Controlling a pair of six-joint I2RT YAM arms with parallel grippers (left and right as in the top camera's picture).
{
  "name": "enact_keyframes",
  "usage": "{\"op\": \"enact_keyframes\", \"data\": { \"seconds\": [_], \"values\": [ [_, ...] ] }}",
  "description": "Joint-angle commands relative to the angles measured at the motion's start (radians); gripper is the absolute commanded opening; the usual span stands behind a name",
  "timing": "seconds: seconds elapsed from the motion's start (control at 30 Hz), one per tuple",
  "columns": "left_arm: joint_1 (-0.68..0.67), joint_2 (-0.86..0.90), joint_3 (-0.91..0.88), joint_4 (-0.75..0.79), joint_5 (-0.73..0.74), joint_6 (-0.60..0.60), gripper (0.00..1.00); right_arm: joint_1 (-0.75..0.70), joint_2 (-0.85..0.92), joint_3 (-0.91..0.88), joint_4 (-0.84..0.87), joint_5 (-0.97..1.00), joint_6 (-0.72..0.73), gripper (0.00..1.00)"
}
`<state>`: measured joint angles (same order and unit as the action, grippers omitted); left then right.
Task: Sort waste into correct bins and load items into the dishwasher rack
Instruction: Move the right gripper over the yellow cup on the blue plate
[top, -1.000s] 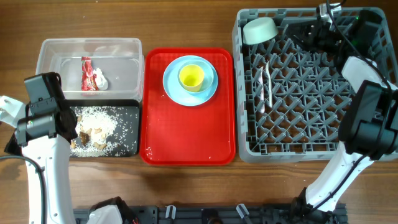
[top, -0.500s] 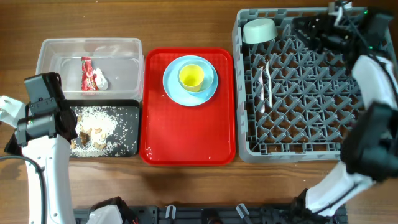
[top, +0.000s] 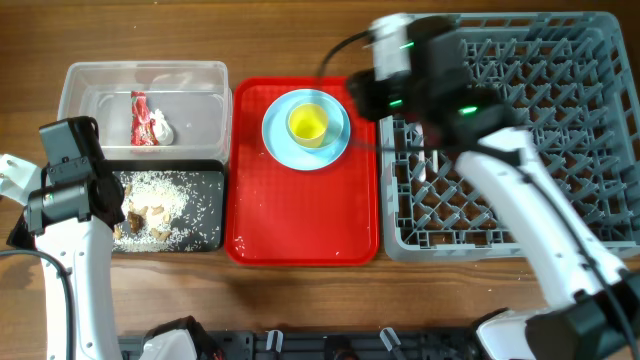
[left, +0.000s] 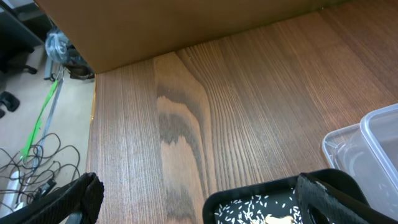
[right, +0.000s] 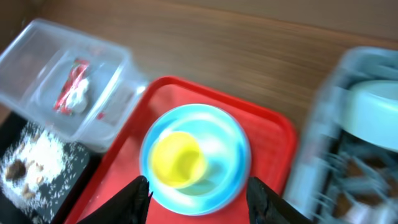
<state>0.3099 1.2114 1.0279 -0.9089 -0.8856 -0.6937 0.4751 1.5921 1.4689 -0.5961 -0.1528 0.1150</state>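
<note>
Yellow cup (right: 177, 158) stands just ahead of my right pincer (right: 198, 194), which is partly open and empty, I judge to straddle it. The cup sits upright on the light blue plate (right: 227, 146) on the red tray (right: 270, 168), beside the dishwasher rack (right: 326, 124).

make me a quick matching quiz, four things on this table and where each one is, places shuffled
Things:
1. yellow cup
2. red wrapper
3. rice
4. mint bowl

Places:
A. in the black tub
B. in the grey rack
C. in the clear tub
D. stacked on blue dishware on the red tray

Pairs: 1-D, 2-C, 3-A, 4-B
</note>
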Motion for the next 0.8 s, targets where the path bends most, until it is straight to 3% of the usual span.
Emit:
{"op": "enact_keyframes", "data": {
  "seconds": [0.0, 0.07, 0.37, 0.77],
  "values": [
    [0.006, -0.001, 0.003, 0.002, -0.020, 0.002, 1.00, 0.137, 0.090, -0.001, 0.023, 0.112, -0.037, 0.44],
    [0.006, -0.001, 0.003, 0.003, -0.020, 0.002, 1.00, 0.185, 0.146, -0.001, 0.022, 0.111, -0.035, 0.39],
    [0.006, -0.001, 0.003, 0.002, -0.020, 0.002, 1.00, 0.234, 0.349, -0.001, 0.037, 0.112, -0.036, 0.39],
    [0.006, -0.001, 0.003, 0.002, -0.020, 0.002, 1.00, 0.234, 0.369, 0.003, 0.064, 0.117, -0.036, 0.38]
  ]
}}
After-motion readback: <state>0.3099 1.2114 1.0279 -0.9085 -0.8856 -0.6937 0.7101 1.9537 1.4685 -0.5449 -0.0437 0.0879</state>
